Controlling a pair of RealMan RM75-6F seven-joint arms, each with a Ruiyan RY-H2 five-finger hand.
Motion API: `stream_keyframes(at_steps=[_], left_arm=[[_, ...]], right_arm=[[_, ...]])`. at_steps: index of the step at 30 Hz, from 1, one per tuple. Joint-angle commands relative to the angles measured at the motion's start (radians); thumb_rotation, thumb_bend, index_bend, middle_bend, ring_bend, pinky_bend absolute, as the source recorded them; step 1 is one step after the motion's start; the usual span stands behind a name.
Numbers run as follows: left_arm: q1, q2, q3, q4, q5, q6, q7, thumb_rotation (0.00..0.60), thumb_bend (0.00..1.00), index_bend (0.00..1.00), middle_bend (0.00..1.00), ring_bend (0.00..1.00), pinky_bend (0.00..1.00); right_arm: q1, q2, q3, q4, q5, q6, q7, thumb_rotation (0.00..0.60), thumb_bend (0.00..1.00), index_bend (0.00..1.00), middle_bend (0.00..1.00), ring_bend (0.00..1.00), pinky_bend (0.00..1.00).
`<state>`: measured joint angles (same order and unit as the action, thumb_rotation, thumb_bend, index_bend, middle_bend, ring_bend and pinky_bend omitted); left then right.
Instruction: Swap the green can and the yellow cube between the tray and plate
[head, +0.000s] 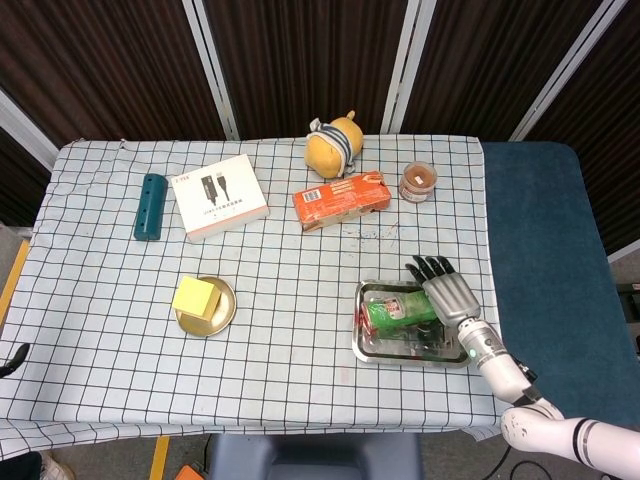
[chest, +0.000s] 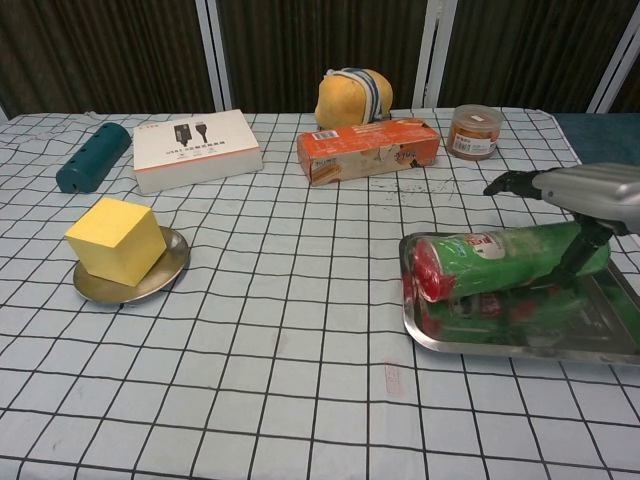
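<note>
Your right hand (head: 447, 294) is positioned over the right end of the green can (head: 400, 311), with its fingers (chest: 512, 182) spread apart above the can; the thumb reaches down along the can's near side in the chest view, but you cannot tell from either view whether any part of the hand touches the can, and nothing is held. The green can lies on its side in the metal tray (head: 371, 350), which sits near the front right corner of the table (head: 300, 400); the can's red end points toward the table's left edge. The yellow cube (head: 195, 297) rests on the round plate (head: 226, 314), toward the front left part of the table and well apart from the tray. Your left hand appears only as a dark sliver at the far left of the head view, off the table's front left corner, so its state cannot be told. Along the back half of the table, from left to right, you have a teal cylinder (head: 149, 206), a white box (head: 219, 196), an orange carton (head: 341, 200) with a yellow plush toy (head: 331, 146) behind it, and a small brown jar (head: 418, 182) near the back right corner.
</note>
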<state>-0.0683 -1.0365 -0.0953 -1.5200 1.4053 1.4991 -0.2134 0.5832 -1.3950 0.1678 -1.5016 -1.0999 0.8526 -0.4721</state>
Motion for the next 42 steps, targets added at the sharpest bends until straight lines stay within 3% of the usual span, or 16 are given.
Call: stream_keyframes(at_steps=[1, 5, 8, 13, 17, 24, 30, 34, 42], left_arm=[[0.0, 0.001, -0.002, 0.002, -0.002, -0.003, -0.005, 0.6, 0.29, 0.07, 0.04, 0.0, 0.15], [0.0, 0.001, -0.004, 0.004, -0.002, -0.005, -0.011, 0.6, 0.29, 0.08, 0.04, 0.0, 0.15], [0.002, 0.001, -0.004, 0.005, 0.0, -0.003, -0.014, 0.6, 0.29, 0.1, 0.04, 0.0, 0.15], [0.003, 0.001, -0.005, 0.006, -0.001, -0.004, -0.018, 0.6, 0.29, 0.11, 0.04, 0.0, 0.15], [0.002, 0.001, -0.007, 0.004, -0.002, -0.008, -0.017, 0.6, 0.29, 0.13, 0.04, 0.0, 0.16], [0.002, 0.002, -0.008, 0.0, -0.002, -0.01, -0.009, 0.6, 0.29, 0.15, 0.05, 0.0, 0.17], [0.001, 0.001, -0.007, 0.0, 0.001, -0.011, -0.005, 0.6, 0.29, 0.16, 0.05, 0.0, 0.17], [0.002, 0.001, -0.008, 0.001, 0.0, -0.01, -0.003, 0.6, 0.29, 0.16, 0.06, 0.0, 0.18], [-0.001, -0.01, -0.013, 0.013, 0.005, 0.002, 0.03, 0.6, 0.29, 0.18, 0.07, 0.01, 0.19]], right_arm=[[0.019, -0.035, -0.01, 0.041, 0.015, -0.003, -0.006, 0.6, 0.01, 0.14, 0.07, 0.02, 0.0], [0.026, -0.068, -0.017, 0.082, 0.01, 0.018, -0.002, 0.6, 0.01, 0.29, 0.2, 0.13, 0.05], [0.026, -0.093, -0.02, 0.115, 0.0, 0.048, 0.002, 0.6, 0.01, 0.5, 0.34, 0.31, 0.23], [0.021, -0.13, -0.028, 0.175, -0.035, 0.106, 0.003, 0.6, 0.09, 0.72, 0.51, 0.5, 0.55], [0.015, -0.156, -0.023, 0.21, -0.076, 0.161, 0.032, 0.6, 0.18, 0.85, 0.63, 0.61, 0.64], [0.026, -0.165, 0.017, 0.171, -0.155, 0.232, 0.143, 0.6, 0.23, 0.91, 0.68, 0.66, 0.68], [0.11, -0.2, 0.099, 0.154, -0.152, 0.2, 0.17, 0.6, 0.23, 0.91, 0.68, 0.66, 0.68], [0.204, -0.273, 0.159, 0.229, -0.121, 0.141, 0.167, 0.6, 0.23, 0.91, 0.68, 0.66, 0.68], [0.373, -0.448, 0.218, 0.446, -0.098, 0.071, 0.157, 0.6, 0.23, 0.91, 0.68, 0.66, 0.67]])
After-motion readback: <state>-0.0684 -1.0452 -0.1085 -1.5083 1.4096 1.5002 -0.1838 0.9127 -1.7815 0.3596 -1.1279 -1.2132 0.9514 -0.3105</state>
